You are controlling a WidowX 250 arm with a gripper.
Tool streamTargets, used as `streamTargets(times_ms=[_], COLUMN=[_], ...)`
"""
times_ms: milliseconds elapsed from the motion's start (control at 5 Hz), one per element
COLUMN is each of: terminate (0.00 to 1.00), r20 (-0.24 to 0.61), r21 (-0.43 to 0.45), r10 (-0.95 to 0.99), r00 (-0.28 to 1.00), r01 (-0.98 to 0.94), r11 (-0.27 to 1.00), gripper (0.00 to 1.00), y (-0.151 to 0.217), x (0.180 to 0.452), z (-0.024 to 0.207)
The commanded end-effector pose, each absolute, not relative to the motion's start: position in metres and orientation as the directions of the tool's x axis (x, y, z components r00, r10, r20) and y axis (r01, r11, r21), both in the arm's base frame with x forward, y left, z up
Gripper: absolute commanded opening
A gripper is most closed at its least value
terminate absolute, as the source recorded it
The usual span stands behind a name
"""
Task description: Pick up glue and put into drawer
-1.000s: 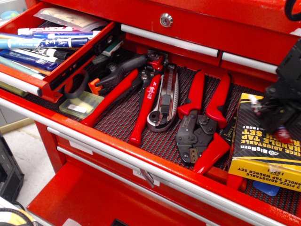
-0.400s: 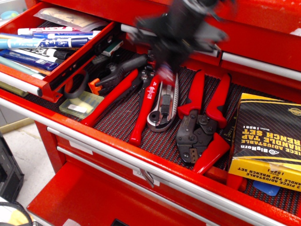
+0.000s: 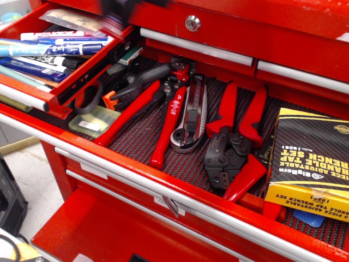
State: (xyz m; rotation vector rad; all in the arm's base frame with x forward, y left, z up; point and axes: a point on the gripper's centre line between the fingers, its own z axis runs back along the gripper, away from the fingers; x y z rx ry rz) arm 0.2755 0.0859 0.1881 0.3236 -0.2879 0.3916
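My gripper (image 3: 121,10) is a dark, motion-blurred shape at the top edge, above the back right corner of the narrow red drawer (image 3: 82,82). Most of it is cut off by the frame, and I cannot tell how its jaws stand or whether they hold anything. The drawer is pulled open at the upper left, with its silver bar pull (image 3: 22,98) along the front. It holds several blue-and-white markers (image 3: 60,49) and a clear packet (image 3: 76,21). The glue tube does not show clearly anywhere.
The wide mesh-lined drawer (image 3: 147,131) below holds red-handled pliers (image 3: 136,109), a utility knife (image 3: 192,117), a crimper (image 3: 234,136), a small clear plastic box (image 3: 94,121) and a yellow-and-black tap wrench box (image 3: 311,161). Closed drawers with silver pulls (image 3: 196,47) sit behind.
My gripper has swept from the far right over the yellow box, across the pliers in the middle, to the top left above the narrow drawer. The tools have not moved.
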Motion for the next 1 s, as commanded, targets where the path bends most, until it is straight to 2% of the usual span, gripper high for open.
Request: streamTargets(times_ms=[0,200,600,800], terminate=[0.00,0.00,0.00,1.00], r20=[0.397,0.397,0.397,0.397], r21=[0.235,0.235,0.235,0.235], r10=[0.275,0.275,0.275,0.275], r00=[0.876,0.876,0.876,0.876], r01=[-0.386,-0.386,-0.386,-0.386], r11=[0.892,0.892,0.892,0.892], gripper=[0.00,1.00,1.00,1.00], y=[0.1643,0.1643,0.1643,0.1643], x=[0.2730,0.2730,0.2730,0.2730], z=[0.2168,0.2168,0.2168,0.2168])
